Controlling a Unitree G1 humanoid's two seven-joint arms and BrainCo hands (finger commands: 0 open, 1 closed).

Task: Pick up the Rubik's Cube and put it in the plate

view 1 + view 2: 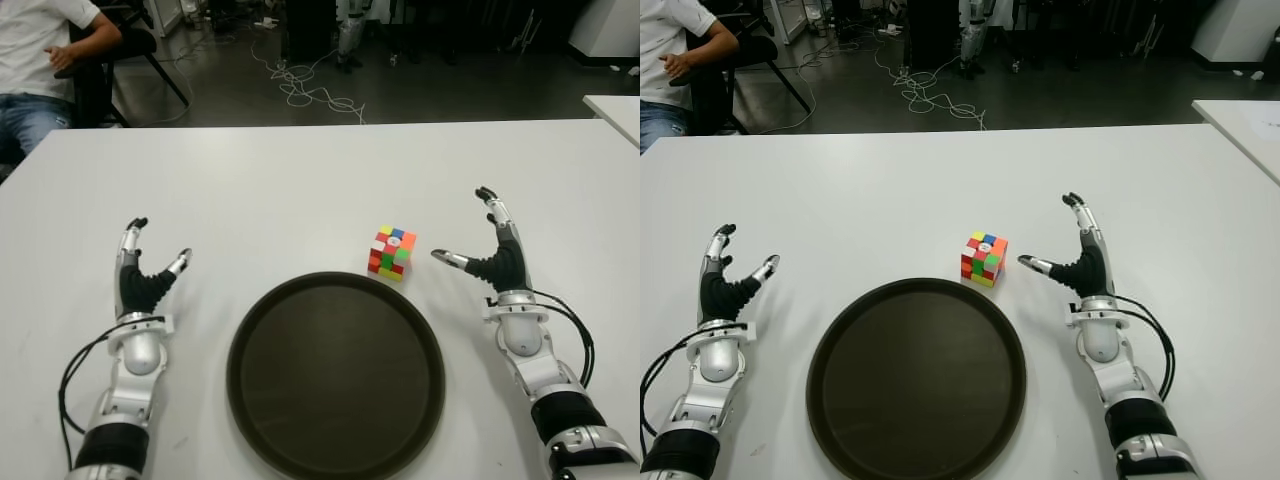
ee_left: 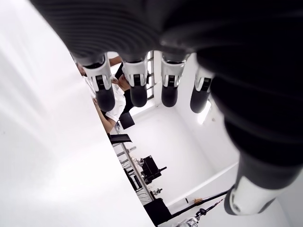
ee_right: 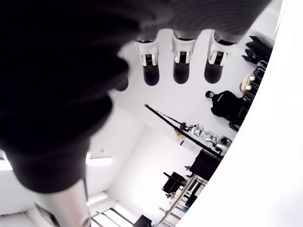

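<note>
Right wrist view shows the right hand (image 3: 173, 56) empty: 3 fingertips (image 3: 181, 72) with white segments and black rubber pads extend straight out, nothing between them and the thumb, ribbed black palm filling most of the frame. Eye views agree: right hand (image 1: 492, 250) spread wide, fingers pointing away from the robot, thumb (image 1: 447, 259) sticking out toward the cube, holding nothing. Black cable loops along its silver forearm.

Left hand (image 1: 141, 268) shows left of the plate, also open and empty, fingers up, thumb angled toward the plate. Left wrist view confirms: 4 black-tipped fingers (image 2: 137, 90) straight, nothing gripped.

Rubik's Cube (image 1: 391, 252) sits on the white table (image 1: 300, 180), just left of the right hand's thumb tip, small gap between them, not touching. It is a 3x3 cube, scrambled: red, green, yellow, orange, blue and white stickers, glossy plastic, turned slightly so 1 corner faces the robot.

Plate (image 1: 335, 374) is round, dark brown, matte, shallow raised rim, more like a tray; nothing in it. Cube stands just beyond its far right rim, outside it, near the edge.

Table is smooth, matte white. Beyond its far edge: dark floor with tangled cables (image 1: 305, 88), and a seated person (image 1: 40, 60) at the far left corner.
</note>
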